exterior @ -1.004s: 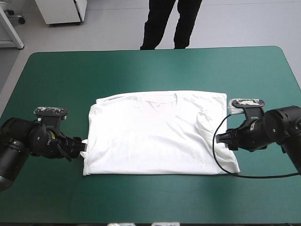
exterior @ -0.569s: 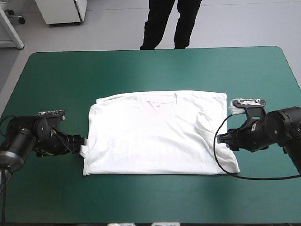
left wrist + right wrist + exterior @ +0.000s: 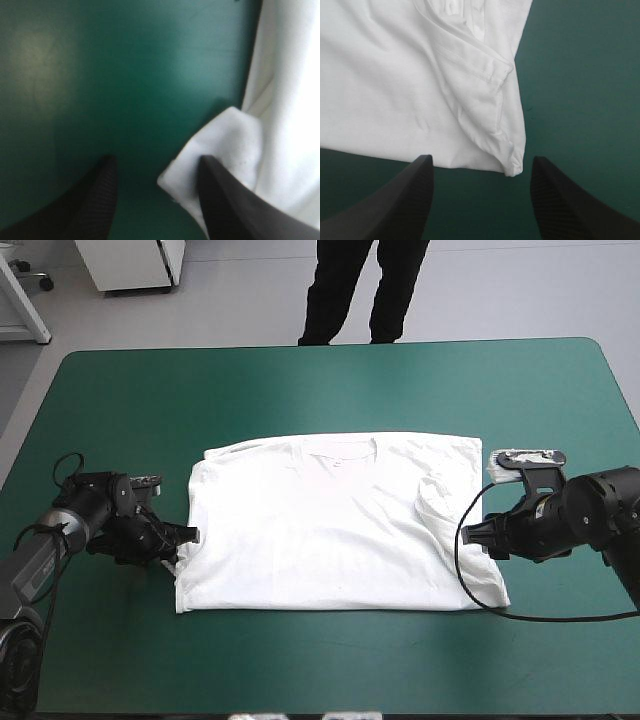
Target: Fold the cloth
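Teal-green table cover (image 3: 300, 380) as work surface. Mid-table: white T-shirt (image 3: 330, 540), spread flat, collar toward far edge, hem toward near edge. On the right arm's side, sleeve (image 3: 440, 495) folded in over the body, creased.

At the shirt's left edge, nearer hem than collar: left gripper (image 3: 186, 537), low by the cover. Jaws wide apart in left wrist view, clamping nothing. Small white flap (image 3: 220, 145) sticking out from the shirt's edge onto the cover, partly in the gap, right against the inner face of one finger (image 3: 225, 200). Only bare cover by the other finger. Looks like touching, cannot confirm.

At the shirt's right edge, beside the folded sleeve: right gripper (image 3: 478, 537). Jaws likewise spread, holding nothing. In right wrist view, shirt corner (image 3: 512, 162) just at the mouth of the gap, closer to one finger than the other. Shirt body flat on the cover ahead and off to one side, bare cover on the other side. Height of either gripper above the table: left low, right well above.
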`<state>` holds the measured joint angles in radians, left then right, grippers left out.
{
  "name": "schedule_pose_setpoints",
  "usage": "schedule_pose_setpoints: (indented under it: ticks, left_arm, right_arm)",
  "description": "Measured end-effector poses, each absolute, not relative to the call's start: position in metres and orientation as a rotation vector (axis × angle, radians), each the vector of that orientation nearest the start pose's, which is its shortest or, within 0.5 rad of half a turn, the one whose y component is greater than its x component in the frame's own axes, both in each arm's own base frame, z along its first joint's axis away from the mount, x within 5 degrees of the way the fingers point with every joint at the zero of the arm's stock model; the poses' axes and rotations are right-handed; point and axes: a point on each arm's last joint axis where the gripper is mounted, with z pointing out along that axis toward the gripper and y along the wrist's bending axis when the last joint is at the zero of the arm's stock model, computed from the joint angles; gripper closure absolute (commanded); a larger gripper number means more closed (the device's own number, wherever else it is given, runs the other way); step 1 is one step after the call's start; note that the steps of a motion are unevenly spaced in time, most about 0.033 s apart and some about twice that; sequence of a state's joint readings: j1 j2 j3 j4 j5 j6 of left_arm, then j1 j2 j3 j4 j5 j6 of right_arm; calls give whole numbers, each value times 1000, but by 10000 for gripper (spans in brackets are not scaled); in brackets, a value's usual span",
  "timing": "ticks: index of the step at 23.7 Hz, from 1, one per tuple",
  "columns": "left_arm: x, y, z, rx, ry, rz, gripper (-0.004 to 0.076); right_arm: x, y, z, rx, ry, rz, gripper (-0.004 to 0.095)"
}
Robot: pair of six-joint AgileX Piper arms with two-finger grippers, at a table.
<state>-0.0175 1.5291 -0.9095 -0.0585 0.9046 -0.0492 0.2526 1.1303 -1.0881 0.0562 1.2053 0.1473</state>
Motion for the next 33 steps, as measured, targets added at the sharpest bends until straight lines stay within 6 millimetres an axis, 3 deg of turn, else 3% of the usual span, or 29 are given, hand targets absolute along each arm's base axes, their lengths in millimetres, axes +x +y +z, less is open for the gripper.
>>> schedule_pose_setpoints:
  ticks: [3,5,7,14,18,24,33]
  left_arm:
    - [268,-11,204,-54,3027,-133,377]
    - [267,-11,202,-30,3032,-155,519]
    - [266,-13,200,-38,3021,-176,731]
    - [262,-17,201,-91,2992,-244,733]
    - [260,-17,209,-89,2950,-244,733]
    - [253,-28,227,-79,2866,-382,733]
    - [249,-44,231,44,2852,-362,733]
  right_arm:
    - [193,55,345,-133,2741,188,354]
    - [193,54,345,-136,2739,185,354]
    - [193,54,345,-137,2739,179,354]
    - [193,54,345,-138,2740,172,354]
    - [193,53,345,-140,2743,166,354]
    - [193,53,345,-140,2743,163,354]
    - [192,53,344,-141,2750,161,354]
